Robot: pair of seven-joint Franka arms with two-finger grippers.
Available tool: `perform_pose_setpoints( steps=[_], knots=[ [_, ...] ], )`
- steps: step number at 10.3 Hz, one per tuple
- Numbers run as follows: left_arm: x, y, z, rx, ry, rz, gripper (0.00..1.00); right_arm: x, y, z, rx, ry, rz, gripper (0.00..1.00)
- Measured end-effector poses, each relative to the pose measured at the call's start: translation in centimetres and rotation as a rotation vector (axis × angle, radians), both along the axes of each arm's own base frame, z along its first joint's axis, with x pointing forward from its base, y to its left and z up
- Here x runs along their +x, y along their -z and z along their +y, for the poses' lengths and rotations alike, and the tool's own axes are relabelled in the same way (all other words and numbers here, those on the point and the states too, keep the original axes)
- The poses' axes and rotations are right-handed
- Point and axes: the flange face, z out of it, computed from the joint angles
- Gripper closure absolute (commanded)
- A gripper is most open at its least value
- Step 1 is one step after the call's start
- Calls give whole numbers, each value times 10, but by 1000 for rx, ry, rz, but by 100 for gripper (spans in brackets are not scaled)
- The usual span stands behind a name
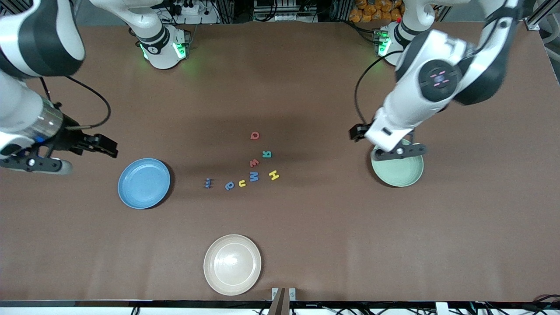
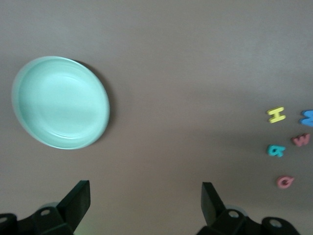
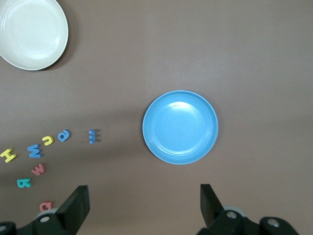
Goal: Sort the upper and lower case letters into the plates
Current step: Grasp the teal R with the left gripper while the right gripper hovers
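Here: letters (image 1: 253, 176) loose on table (image 1: 306, 245) between blue plate (image 1: 144, 183) and green plate (image 1: 400, 169); left gripper (image 2: 145, 200) spread wide, nothing gripped, beside green plate; right gripper (image 3: 145, 204) likewise, beside blue plate.

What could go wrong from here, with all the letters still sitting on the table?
1. The letters are tiny and flat and lie close together, so open fingers coming down on one may nudge its neighbours.
2. The cream plate sits as near the cluster as the blue plate and green plate; a letter could land there.
3. Both the left gripper and right gripper are open; reaching the central cluster together risks a clash.
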Motion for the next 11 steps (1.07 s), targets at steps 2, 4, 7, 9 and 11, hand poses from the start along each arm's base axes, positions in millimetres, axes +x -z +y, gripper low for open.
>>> perform_pose_setpoints(
  steps=[2, 4, 7, 9, 11],
  knots=[
    [-4, 42, -56, 37, -5, -6, 0, 16, 29, 8, 3, -9, -11, 0],
    [-20, 87, -113, 28, -16, -34, 0, 29, 68, 34, 3, -5, 0, 0],
    [-36, 150, -174, -47, 24, -87, 0, 44, 155, 69, 0, -29, 37, 0],
    [-56, 186, -221, -44, 146, -172, 0, 46, 209, 87, 5, -40, 18, 0],
    [-76, 213, -258, -28, 229, -209, 0, 42, 236, 99, 1, -24, 41, 0]
  ],
)
